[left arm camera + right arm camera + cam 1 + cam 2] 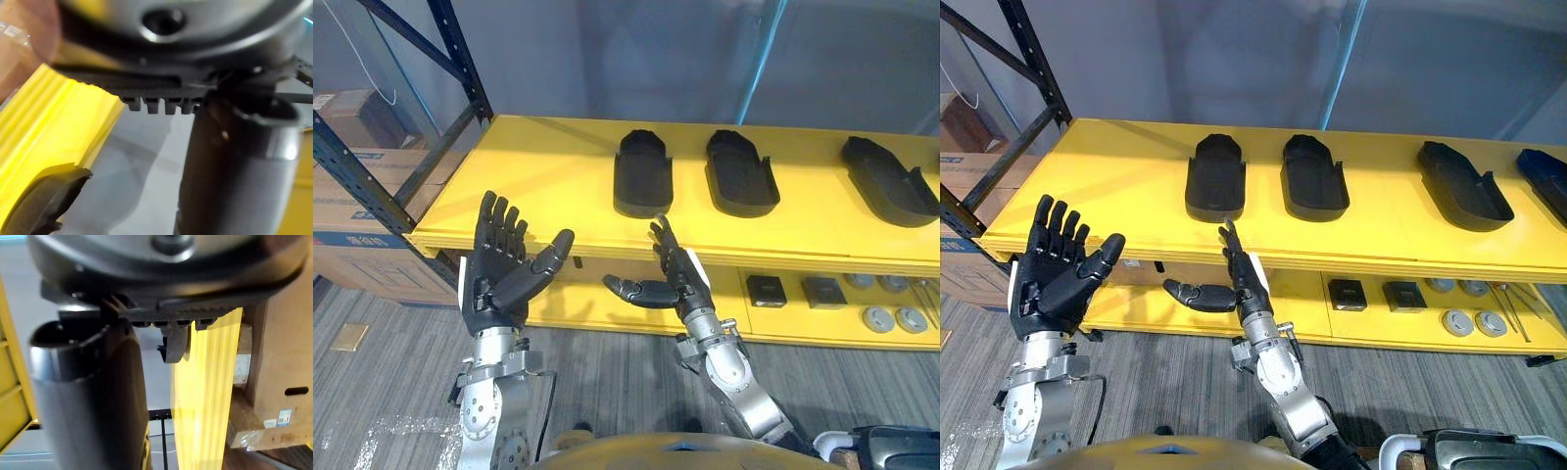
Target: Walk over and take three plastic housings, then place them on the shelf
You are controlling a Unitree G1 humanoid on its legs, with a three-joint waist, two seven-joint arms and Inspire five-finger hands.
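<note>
At the long yellow shelf (548,176), the humanoid stands with both arms raised and nothing in its grasp. To its left, cardboard boxes (367,269) sit in a dark rack (460,54); they are closed and their contents cannot be seen.

Four black plastic housings lie on the shelf's top board, well apart from the left hand: the left housing (642,174) and the middle housing (740,174) side by side, the right housing (891,183) farther along, and a fourth housing (1549,181) cut off at the frame's edge. Each is a shallow hollow shell, open side up and empty.

The left robot hand (499,269) is held up in front of the shelf's left end, palm spread and fingers straight. The right robot hand (683,284) is also open, fingers pointing up before the shelf's front edge, just below the left housing but not touching it.

By the look of it, the taking of a housing has not yet begun. The next move calls for a forward reach over the front edge, most likely to the left housing, and fingers closing on its rim.

The shelf's lower tier holds small black boxes (766,290) and round metal discs (893,319).
</note>
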